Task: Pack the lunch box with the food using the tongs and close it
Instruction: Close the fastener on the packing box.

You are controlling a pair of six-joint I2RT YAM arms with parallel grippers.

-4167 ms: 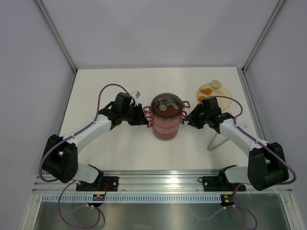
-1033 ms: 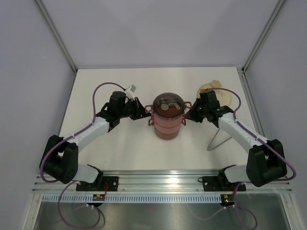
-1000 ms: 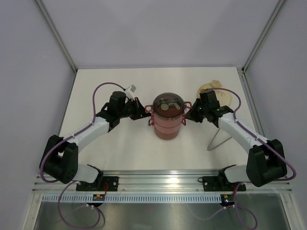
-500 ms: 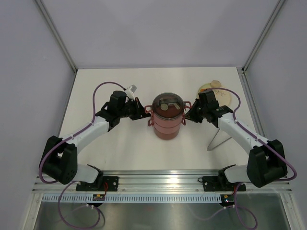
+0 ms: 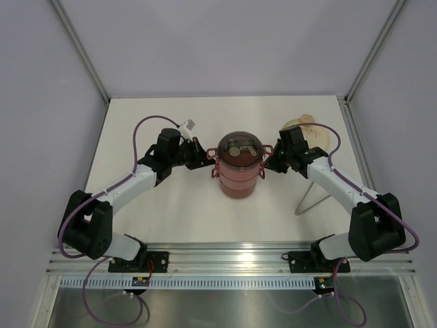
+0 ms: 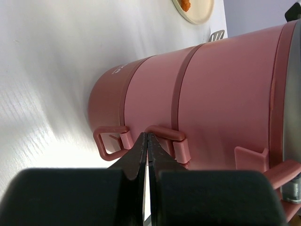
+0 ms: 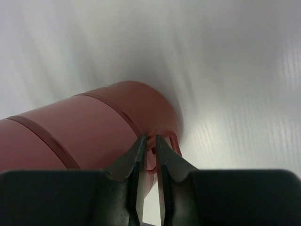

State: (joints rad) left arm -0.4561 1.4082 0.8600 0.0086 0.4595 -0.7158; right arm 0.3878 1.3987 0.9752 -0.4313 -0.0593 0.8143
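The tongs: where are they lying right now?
In the top view the tongs lie on the table's right side, beside the right arm, nearer than the cream plate and right of the stacked lunch box.

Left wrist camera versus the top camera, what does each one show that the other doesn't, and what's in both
Only the left wrist view shows the left gripper shut, its tips at the side handles of the lunch box, and the seams between the three tiers.

Only the top view shows both arms flanking the stack, the right gripper, the whole grey top lid and the whole tongs lying on the table.

Both show the lunch box and the cream plate.
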